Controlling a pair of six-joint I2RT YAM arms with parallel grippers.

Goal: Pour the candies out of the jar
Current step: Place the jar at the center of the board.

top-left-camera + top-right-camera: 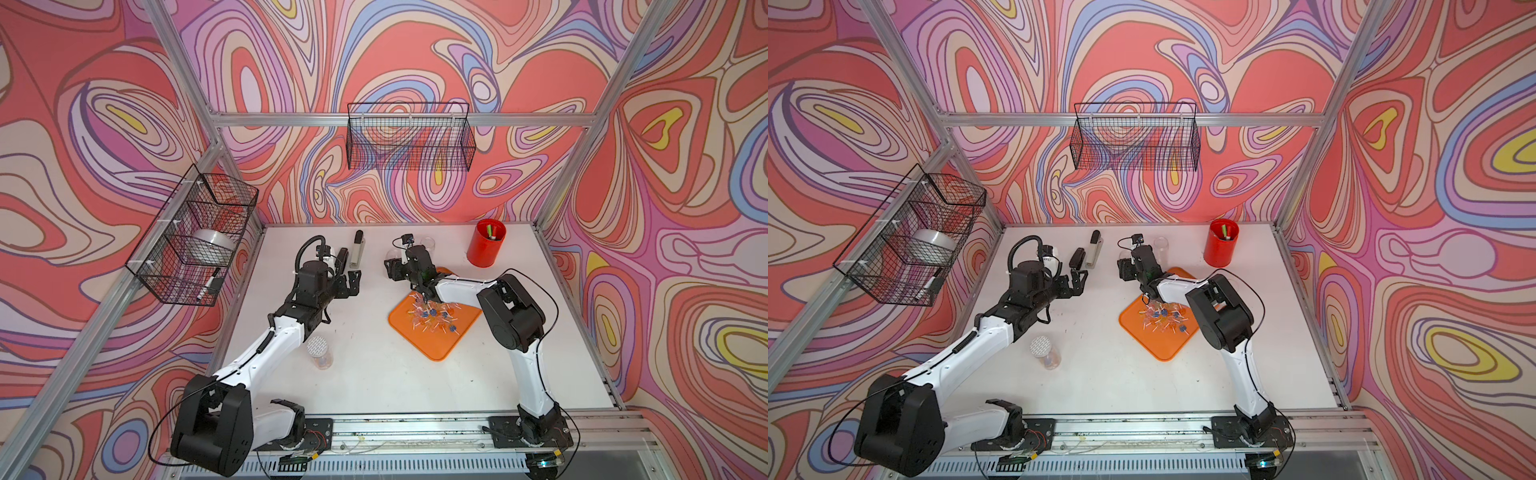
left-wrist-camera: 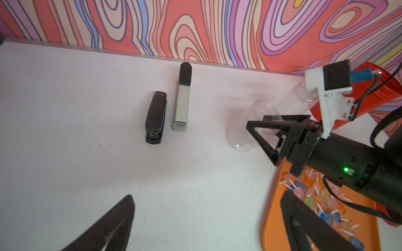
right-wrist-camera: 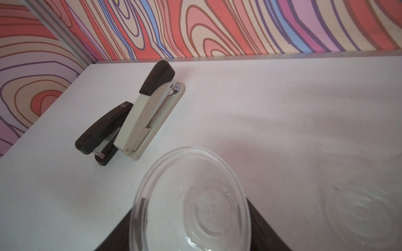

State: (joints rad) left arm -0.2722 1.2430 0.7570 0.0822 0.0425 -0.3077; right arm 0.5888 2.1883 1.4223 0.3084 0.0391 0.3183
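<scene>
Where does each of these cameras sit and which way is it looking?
Top views: high over the front edge of the table, looking down at it; left arm and right arm both show.
Left wrist: on the left arm, facing the back wall past black stapler and white stapler; its open fingers frame the view, right gripper holding the jar shows.
Right wrist: on the right arm, facing the back left corner; its fingers and the jar fill the foreground.
Shared: both wrist views see both staplers and the jar.
</scene>
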